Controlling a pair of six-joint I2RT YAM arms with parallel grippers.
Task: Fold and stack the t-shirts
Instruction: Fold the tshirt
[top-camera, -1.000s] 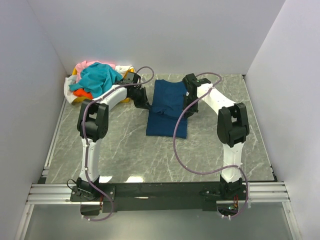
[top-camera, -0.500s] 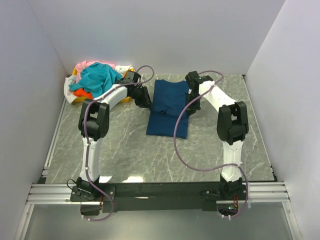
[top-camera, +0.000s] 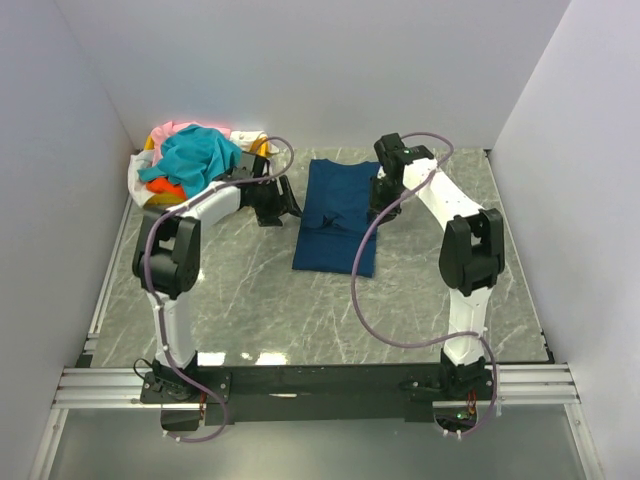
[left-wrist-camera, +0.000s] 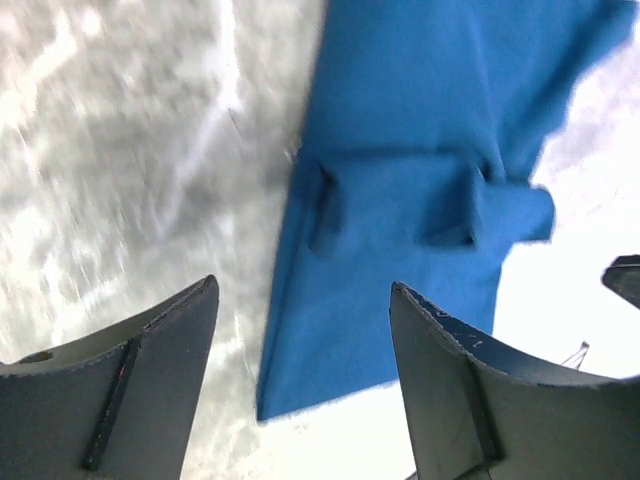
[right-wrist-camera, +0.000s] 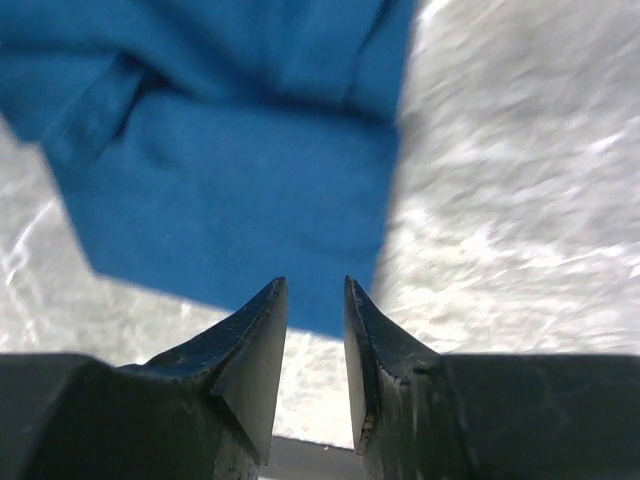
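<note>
- Released: my left fingers (top-camera: 273, 207) and right fingers (top-camera: 379, 200) have let go of the navy t-shirt (top-camera: 337, 215) and drawn back off its side edges; left stand wide, right narrowly apart, both empty.
- So this fold looks done; the shirt lies flat on the surface (top-camera: 250, 290), other t-shirts (top-camera: 190, 160) heaped well to its left.
- Wrist views show the gaps and a rumpled tuck; overhead shows only the tuck.

folded navy cotton t-shirt (top-camera: 337, 215): between left gripper (top-camera: 283, 209) and right gripper (top-camera: 378, 203) | heaped coloured cotton t-shirts (top-camera: 190, 160): left-behind left gripper
</note>
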